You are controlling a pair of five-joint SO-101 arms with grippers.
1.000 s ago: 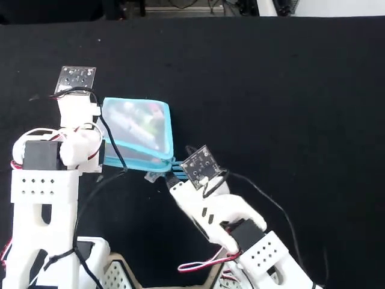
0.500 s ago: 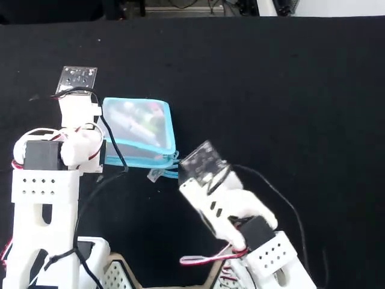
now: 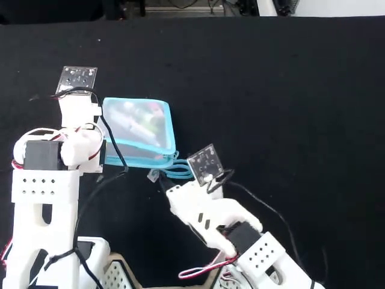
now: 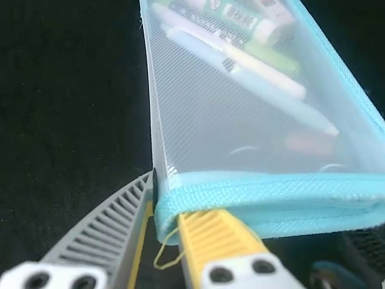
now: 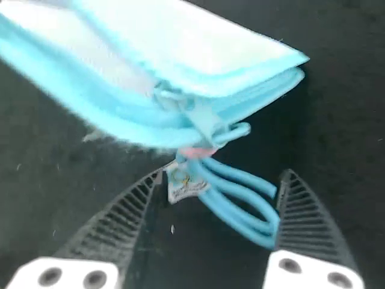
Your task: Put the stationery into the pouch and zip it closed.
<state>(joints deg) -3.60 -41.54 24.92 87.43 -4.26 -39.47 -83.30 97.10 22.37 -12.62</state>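
The translucent pouch (image 3: 138, 129) with teal trim lies on the black table, with pens and other stationery (image 4: 258, 51) showing through its wall. My left gripper (image 3: 103, 155) is shut on the pouch's near left corner (image 4: 167, 208), its grey and yellow fingers (image 4: 213, 238) pinching the teal edge. My right gripper (image 3: 166, 179) sits open at the pouch's near right corner. The blue cord loop (image 5: 240, 201) and a small tag (image 5: 183, 182) at the zip end lie between its spread fingers (image 5: 301, 211), reaching both. The zip edge (image 5: 180, 114) looks closed there.
The black table (image 3: 289, 90) stretches wide to the right and behind the pouch. Both arm bases (image 3: 42, 198) stand at the front edge. Cables (image 3: 114, 150) trail across the pouch's left side.
My right arm swung briefly and has settled slightly nearer the front, with its open fingers around the cord loop. The pouch and the left arm stayed put.
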